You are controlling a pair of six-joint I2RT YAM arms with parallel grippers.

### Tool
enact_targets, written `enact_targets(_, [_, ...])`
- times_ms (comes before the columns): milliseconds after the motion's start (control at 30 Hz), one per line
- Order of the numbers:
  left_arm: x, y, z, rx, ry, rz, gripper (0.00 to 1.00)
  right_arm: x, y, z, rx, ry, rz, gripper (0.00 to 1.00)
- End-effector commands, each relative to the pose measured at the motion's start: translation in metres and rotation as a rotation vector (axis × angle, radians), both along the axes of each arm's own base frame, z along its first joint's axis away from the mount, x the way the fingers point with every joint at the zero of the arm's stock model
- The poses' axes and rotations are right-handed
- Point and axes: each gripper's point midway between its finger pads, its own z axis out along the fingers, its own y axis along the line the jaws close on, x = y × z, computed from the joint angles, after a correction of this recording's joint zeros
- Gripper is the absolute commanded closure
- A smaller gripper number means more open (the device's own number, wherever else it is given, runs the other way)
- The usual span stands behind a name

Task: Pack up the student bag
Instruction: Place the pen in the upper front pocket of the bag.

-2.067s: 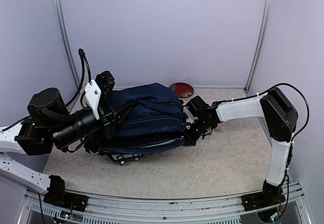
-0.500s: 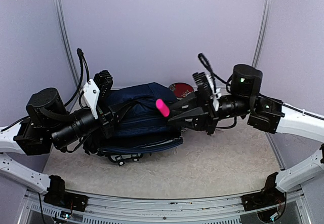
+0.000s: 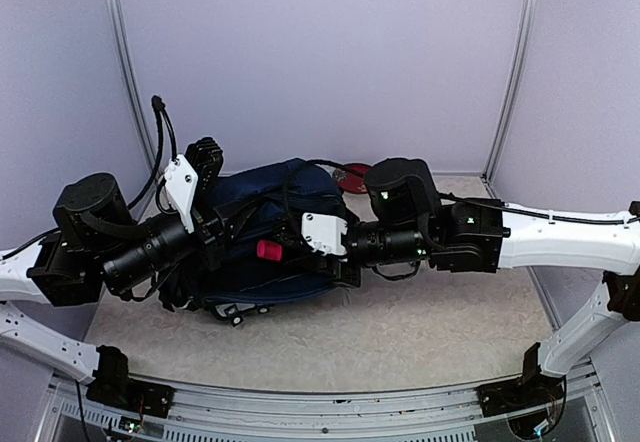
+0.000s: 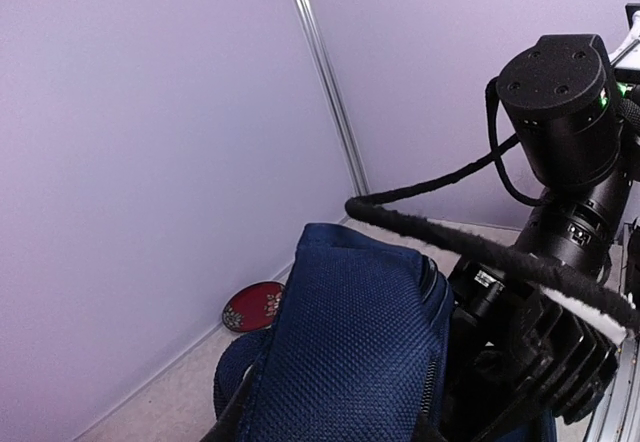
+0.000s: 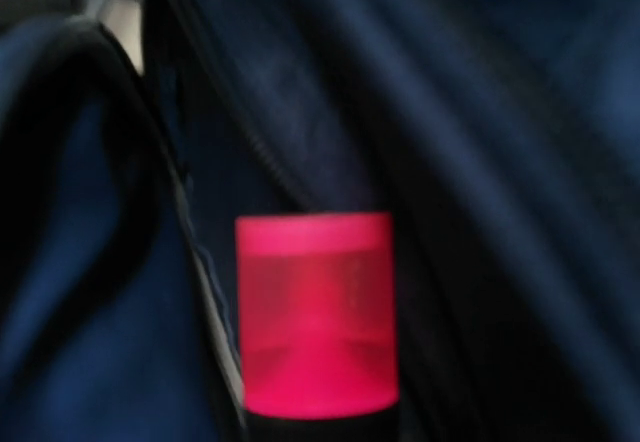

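The student bag (image 3: 290, 188), navy blue, lies on its side at the table's left middle. My left gripper (image 3: 218, 230) is shut on a raised strip of its woven fabric (image 4: 350, 352), and only that fabric shows between the jaws. My right gripper (image 3: 287, 251) reaches leftward across the bag and is opening around a pink cylinder (image 3: 268, 250). In the right wrist view the pink cylinder (image 5: 316, 312) stands up from the jaws, close against dark folds of the bag (image 5: 520, 162) and a pale seam line. The picture is blurred, and the right fingers are hidden.
A small red dish (image 4: 253, 305) lies on the table by the back wall, behind the bag. The right arm's wrist (image 4: 565, 112) and its black cable (image 4: 450, 242) hang close over the bag's right side. Purple walls enclose the back and sides.
The right arm has swung left from the bag's right end and lifted the pink cylinder up over the bag. The left arm has not moved.
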Motion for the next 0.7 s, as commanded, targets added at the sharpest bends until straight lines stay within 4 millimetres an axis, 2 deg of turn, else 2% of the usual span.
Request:
enact_targets(0, [-0.011,0.017,0.068,-0.258,-0.028,-0.044,1.00,0.018,-0.006,-0.025,-0.147,-0.102,-0.111,0.56])
enact_targets(67, [-0.010,0.019,0.068,-0.264,-0.027,-0.039,1.00,0.014,-0.006,-0.013,-0.118,-0.089,-0.103,0.46])
enact_targets(233, [0.004,0.027,0.063,-0.263,-0.007,0.062,1.00,-0.016,-0.004,0.023,0.005,0.016,0.016,0.36])
enact_targets(367, [0.006,0.025,0.061,-0.256,0.002,0.068,1.00,-0.024,-0.014,0.059,0.104,0.072,0.026,0.35])
enact_targets(467, [0.013,0.030,0.061,-0.255,0.013,0.122,1.00,-0.032,-0.041,0.103,0.232,0.181,0.088,0.37])
enact_targets(500, [0.015,0.032,0.061,-0.254,0.013,0.134,1.00,-0.026,-0.056,0.118,0.289,0.218,0.074,0.37])
enact_targets(567, [0.016,0.033,0.061,-0.255,0.014,0.141,1.00,0.009,-0.095,0.136,0.391,0.274,-0.061,0.36])
enact_targets(633, [0.017,0.033,0.061,-0.258,0.015,0.139,1.00,0.052,-0.137,0.136,0.468,0.279,-0.293,0.32])
enact_targets(667, [0.018,0.033,0.061,-0.258,0.016,0.141,1.00,0.075,-0.159,0.129,0.485,0.287,-0.429,0.30])
